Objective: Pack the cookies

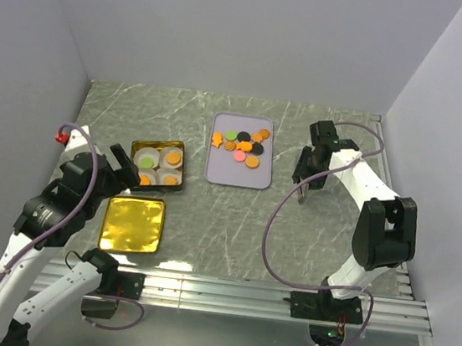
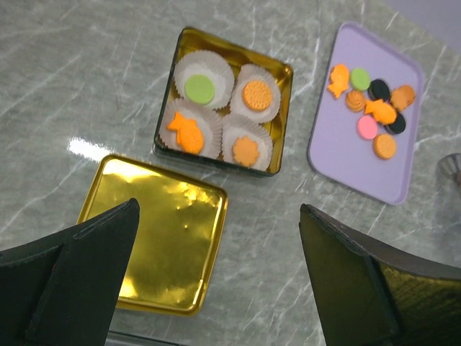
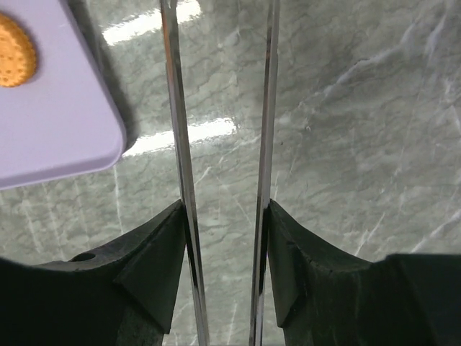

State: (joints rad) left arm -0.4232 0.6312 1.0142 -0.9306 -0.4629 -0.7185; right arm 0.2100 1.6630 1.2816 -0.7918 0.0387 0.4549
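I see the right gripper (image 3: 225, 213) clamped on thin metal tongs (image 3: 176, 108), the blades a little apart and pointing at the table (image 3: 346, 108) just beside the tray (image 3: 57, 122); most cookies (image 1: 243, 145) lie loose in a cluster at the far end of that tray; four more sit in the tin (image 2: 284, 72), one in each of the paper cups (image 2: 216, 68); the left gripper (image 2: 216, 209) hangs spread wide and empty above the lid (image 2: 166, 238), which lies flat just beside the tin
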